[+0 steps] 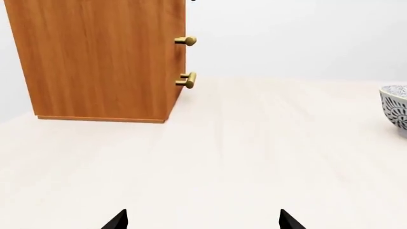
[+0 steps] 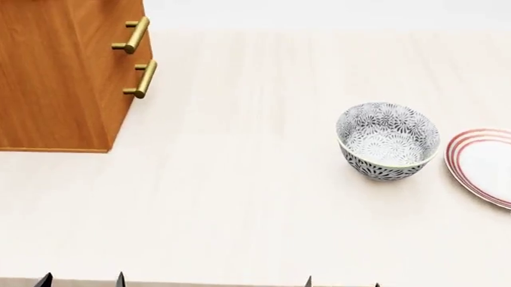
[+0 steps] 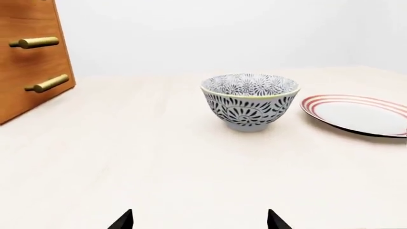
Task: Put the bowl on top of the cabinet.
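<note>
bowl point(image 2: 388, 141) upright near plate point(image 2: 484, 164), well apart from cabinet point(image 2: 56, 72); both claws seemingly wide

Orange-brown wooden cabinet w/ brass bar handles point(image 2: 56, 72): top and left side cut off in head view; cabinet top not shown in any view. Flat white plate w/ red rings point(image 2: 483, 164): right part cropped. Grey floral-patterned white bowl point(image 1: 395, 106): only a sliver shown at left wrist frame edge. Left gripper point(image 1: 202, 220) and right gripper point(image 3: 199, 220): black fingertips only; bodies out of frame.

Both hands point(image 2: 80, 280) point(image 2: 343, 282) low, fingers apart
</note>
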`<state>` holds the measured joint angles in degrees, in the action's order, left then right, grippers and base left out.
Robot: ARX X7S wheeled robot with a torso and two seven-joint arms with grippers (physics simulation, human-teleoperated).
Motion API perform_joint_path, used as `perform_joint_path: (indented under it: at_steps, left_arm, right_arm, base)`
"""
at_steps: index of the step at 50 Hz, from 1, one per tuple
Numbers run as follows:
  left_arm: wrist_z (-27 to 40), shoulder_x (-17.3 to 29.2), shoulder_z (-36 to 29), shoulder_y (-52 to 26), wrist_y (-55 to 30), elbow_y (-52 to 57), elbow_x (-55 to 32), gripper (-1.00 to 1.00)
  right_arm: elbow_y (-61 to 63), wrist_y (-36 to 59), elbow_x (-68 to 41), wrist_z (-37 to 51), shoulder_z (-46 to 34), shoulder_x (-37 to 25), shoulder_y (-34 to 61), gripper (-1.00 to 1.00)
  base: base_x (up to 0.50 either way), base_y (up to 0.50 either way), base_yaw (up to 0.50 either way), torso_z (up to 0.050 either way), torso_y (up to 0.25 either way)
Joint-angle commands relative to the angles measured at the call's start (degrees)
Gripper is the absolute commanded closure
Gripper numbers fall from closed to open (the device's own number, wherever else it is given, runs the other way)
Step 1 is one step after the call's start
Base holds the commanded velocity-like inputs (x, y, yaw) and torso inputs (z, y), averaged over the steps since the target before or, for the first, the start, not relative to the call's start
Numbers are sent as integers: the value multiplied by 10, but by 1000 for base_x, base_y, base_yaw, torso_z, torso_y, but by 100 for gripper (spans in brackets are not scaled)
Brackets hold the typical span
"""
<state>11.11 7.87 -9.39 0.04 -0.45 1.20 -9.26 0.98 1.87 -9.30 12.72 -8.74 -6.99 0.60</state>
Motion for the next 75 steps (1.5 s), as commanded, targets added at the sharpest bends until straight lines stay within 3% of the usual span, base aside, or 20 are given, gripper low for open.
perform_joint_path:
  at_steps: [1, 9, 17, 75]
  left_arm:
    - [10, 10, -6, 27, -1, 51, -1, -100]
    - [34, 24, -8, 105, 29, 164, 24, -100]
    - [45, 29, -14, 134, 49, 196, 37, -100]
    - [65, 47, -33, 132, 57, 193, 30, -100]
  right_arm:
    - [52, -14, -10, 3, -4, -10, -33, -100]
    - [142, -43, -2, 19, -6, -22, -102, -100]
    - [175, -79, 13, 22, -14, -31, -142, -100]
    - [172, -110, 32, 49, -36, -48, -150, -100]
  base:
    - [250, 0, 0, 0, 0]
    - [255, 0, 0, 0, 0]
    - [255, 0, 0, 0, 0]
    - [302, 0, 0, 0, 0]
